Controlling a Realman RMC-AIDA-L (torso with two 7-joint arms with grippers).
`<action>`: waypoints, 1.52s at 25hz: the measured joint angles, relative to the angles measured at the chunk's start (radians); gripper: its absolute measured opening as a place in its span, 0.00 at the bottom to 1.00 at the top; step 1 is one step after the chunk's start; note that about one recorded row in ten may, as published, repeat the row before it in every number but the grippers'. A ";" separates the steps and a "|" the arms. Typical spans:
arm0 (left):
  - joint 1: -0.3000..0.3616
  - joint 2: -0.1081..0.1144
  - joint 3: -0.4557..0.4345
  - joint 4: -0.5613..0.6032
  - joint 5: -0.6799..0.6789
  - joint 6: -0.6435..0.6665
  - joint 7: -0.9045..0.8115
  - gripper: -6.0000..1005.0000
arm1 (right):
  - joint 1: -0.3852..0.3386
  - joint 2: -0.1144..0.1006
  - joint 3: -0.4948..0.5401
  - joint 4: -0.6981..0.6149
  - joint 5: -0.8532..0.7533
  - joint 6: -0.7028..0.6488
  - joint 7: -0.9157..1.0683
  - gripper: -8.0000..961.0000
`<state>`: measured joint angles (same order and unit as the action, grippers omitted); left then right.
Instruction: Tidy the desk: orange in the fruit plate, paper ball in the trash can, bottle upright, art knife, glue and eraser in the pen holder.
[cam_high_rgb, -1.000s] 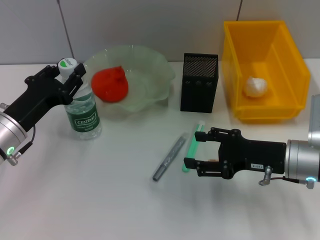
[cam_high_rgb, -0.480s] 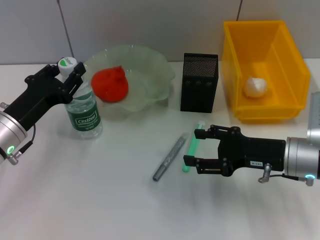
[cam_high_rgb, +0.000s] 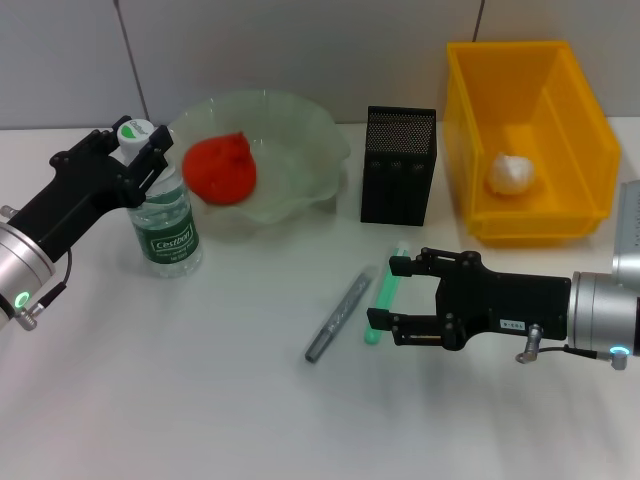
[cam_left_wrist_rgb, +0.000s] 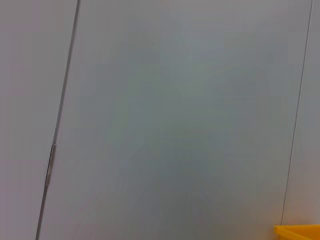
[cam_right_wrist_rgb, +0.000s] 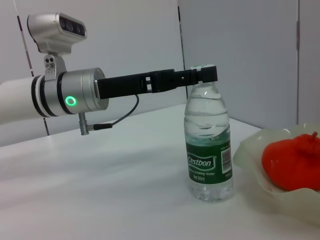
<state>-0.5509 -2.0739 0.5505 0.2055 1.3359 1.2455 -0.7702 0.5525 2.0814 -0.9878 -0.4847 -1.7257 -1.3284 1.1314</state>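
The clear bottle (cam_high_rgb: 166, 228) stands upright left of the fruit plate (cam_high_rgb: 305, 150), which holds the orange (cam_high_rgb: 220, 168). My left gripper (cam_high_rgb: 130, 150) is shut on the bottle at its neck, under the white cap; the right wrist view shows the bottle (cam_right_wrist_rgb: 209, 150) and that gripper (cam_right_wrist_rgb: 200, 76) too. My right gripper (cam_high_rgb: 385, 293) is open, low over the table, with one finger over each end of a green glue stick (cam_high_rgb: 383, 290). A grey art knife (cam_high_rgb: 338, 316) lies just left of it. The paper ball (cam_high_rgb: 513, 173) lies in the yellow trash bin (cam_high_rgb: 470, 120). The eraser is not in view.
The black mesh pen holder (cam_high_rgb: 398, 165) stands between the plate and the bin, behind the glue stick. The left wrist view shows only wall and a corner of the bin (cam_left_wrist_rgb: 297, 232). The plate (cam_right_wrist_rgb: 250, 155) and orange (cam_right_wrist_rgb: 295, 162) show in the right wrist view.
My right gripper has hardly moved; its open fingers are still over the ends of the green glue stick. The left arm and the bottle have hardly moved.
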 joint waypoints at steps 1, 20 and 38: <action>0.000 0.000 0.002 0.000 0.000 0.003 0.001 0.49 | 0.000 0.000 0.000 0.000 0.000 0.000 0.000 0.82; 0.158 0.025 -0.009 0.277 -0.033 0.538 -0.560 0.83 | 0.001 0.000 0.011 0.005 0.038 -0.007 -0.003 0.82; 0.129 0.053 0.250 0.394 0.464 0.518 -0.526 0.82 | 0.001 -0.006 0.001 -0.101 0.046 -0.044 0.256 0.82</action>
<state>-0.4223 -2.0207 0.8003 0.5990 1.8000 1.7635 -1.2959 0.5537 2.0756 -0.9864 -0.5854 -1.6799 -1.3722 1.3875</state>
